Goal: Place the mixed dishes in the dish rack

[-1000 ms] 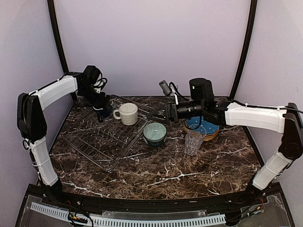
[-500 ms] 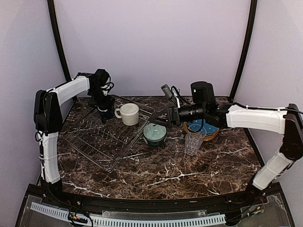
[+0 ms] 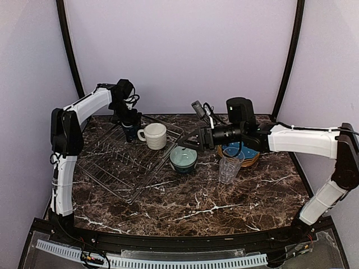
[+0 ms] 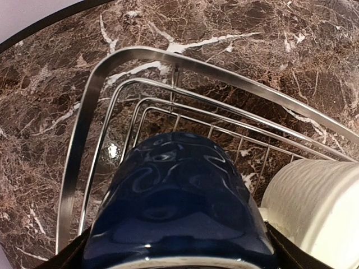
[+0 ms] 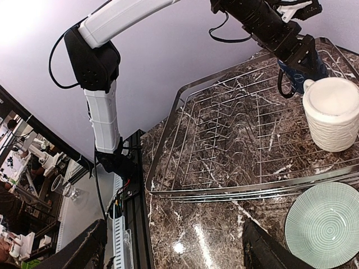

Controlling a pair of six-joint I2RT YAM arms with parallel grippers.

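Clasping the dark blue mug [image 4: 174, 196] between the left fingers [image 4: 66, 259], spread wide to either side of its glossy body, at the far corner of the dish rack [image 3: 112, 168]. Seen from the left wrist directly over the rack's curved corner rim and wire grid, bottom side facing the lens. Just beside it, inside the rack along the far rim, the cream mug [image 4: 314, 213], upside down with its handle toward the blue one. Hard to tell from either view whether resting on the wires or held a little above them.

Holding nothing in the right fingers [image 5: 84, 249], parted wide with rack and marble showing between them, just off the rack's right rim. Hanging close to the pale-teal bowl [image 3: 183, 157] without touching it. Bowl upright on the marbled surface [image 3: 224, 202], just beside that same rim, outside the rack.

Further right of the rack, the clear ribbed glass [image 3: 229, 165], upright on the surface. Just behind it, a short stack topped by the blue dotted plate [image 3: 238, 148], partly hidden under the right arm.
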